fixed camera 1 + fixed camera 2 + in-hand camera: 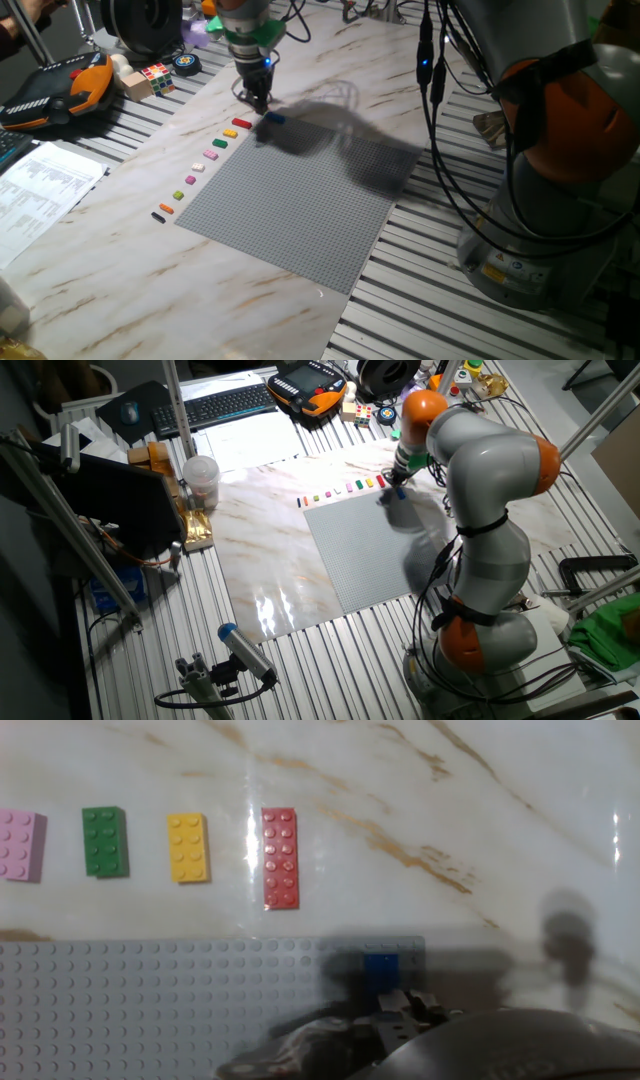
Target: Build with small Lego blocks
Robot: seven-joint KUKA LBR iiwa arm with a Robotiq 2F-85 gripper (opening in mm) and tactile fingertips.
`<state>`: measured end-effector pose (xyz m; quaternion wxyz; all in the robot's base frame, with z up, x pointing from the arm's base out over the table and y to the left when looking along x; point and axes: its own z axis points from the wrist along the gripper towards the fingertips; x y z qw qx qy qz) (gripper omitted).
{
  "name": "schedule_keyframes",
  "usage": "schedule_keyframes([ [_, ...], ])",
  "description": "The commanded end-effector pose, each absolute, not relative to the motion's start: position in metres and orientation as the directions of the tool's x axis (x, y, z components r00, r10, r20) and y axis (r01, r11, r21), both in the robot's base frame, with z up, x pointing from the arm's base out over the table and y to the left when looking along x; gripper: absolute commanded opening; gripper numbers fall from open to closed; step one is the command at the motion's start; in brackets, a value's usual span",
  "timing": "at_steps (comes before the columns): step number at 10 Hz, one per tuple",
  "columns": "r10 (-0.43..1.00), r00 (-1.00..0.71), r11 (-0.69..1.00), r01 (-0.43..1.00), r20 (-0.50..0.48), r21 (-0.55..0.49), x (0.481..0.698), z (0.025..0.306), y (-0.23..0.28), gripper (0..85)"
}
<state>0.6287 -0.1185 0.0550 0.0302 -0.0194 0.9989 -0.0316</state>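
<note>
A blue Lego block (379,970) sits on the far corner of the grey baseplate (150,1010); it also shows in one fixed view (274,118). My gripper (259,104) hangs just above and beside it, with its fingers (405,1008) close together and nothing between them. Beside the plate lies a row of blocks: red (280,857), yellow (188,848), green (104,842) and pink (20,845). In the fixed view the row runs on through white (198,166) and orange (166,208) to black (158,216).
A puzzle cube (157,76), a tape roll (187,63) and a black and orange pendant (60,90) lie at the back left. A paper sheet (40,190) lies on the left. The arm's base (540,250) stands at the right. A plastic cup (200,478) stands near the table's edge.
</note>
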Motion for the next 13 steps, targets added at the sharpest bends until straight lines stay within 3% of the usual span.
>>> schedule_keyframes([
  [1,-0.039,-0.997,0.998,-0.036,-0.063,-0.053,0.634,0.053,-0.116,19.0],
  [6,-0.023,-0.996,0.999,-0.02,-0.086,-0.028,0.655,0.042,-0.1,23.0],
  [9,-0.027,-0.995,0.999,-0.025,-0.095,-0.025,0.661,0.04,-0.099,30.7],
  [13,-0.024,-0.995,0.999,-0.022,-0.092,-0.025,0.664,0.035,-0.098,32.0],
])
